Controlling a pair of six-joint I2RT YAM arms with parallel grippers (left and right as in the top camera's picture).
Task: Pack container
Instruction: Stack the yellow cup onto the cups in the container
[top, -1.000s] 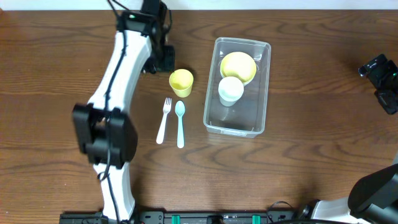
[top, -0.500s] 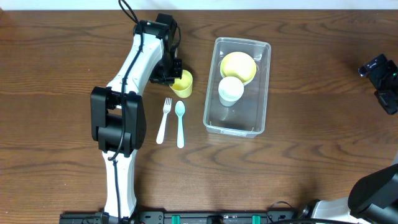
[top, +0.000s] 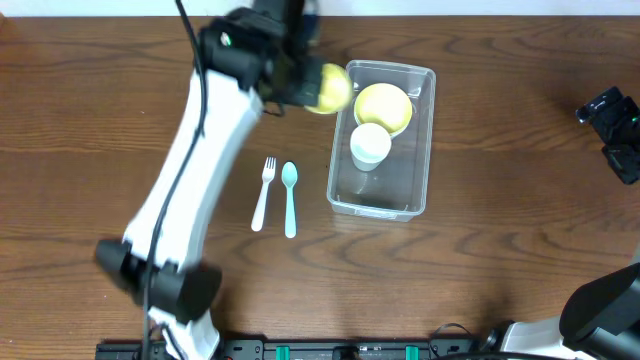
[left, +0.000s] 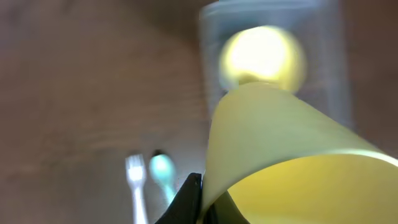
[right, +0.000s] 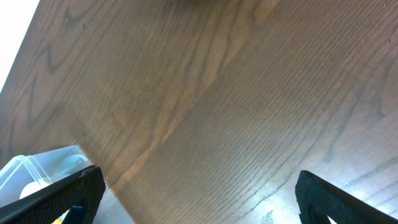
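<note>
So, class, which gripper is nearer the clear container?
Left. The left gripper, holding a yellow cup, is beside the container at its far-left corner; the right gripper sits far to its right.

dark wood-grain table (top: 520, 150), pale far edge

- A robotics lab bench.
- Two robot arms, the left arm (top: 200, 160) and the right arm (top: 600, 305), rise from a black rail (top: 330, 351) at the edge of a wood-grain table (top: 500, 250).
- A plastic fork (top: 263, 195), spoon (top: 290, 200) and clear container (top: 385, 185) are laid out tidily.
</note>
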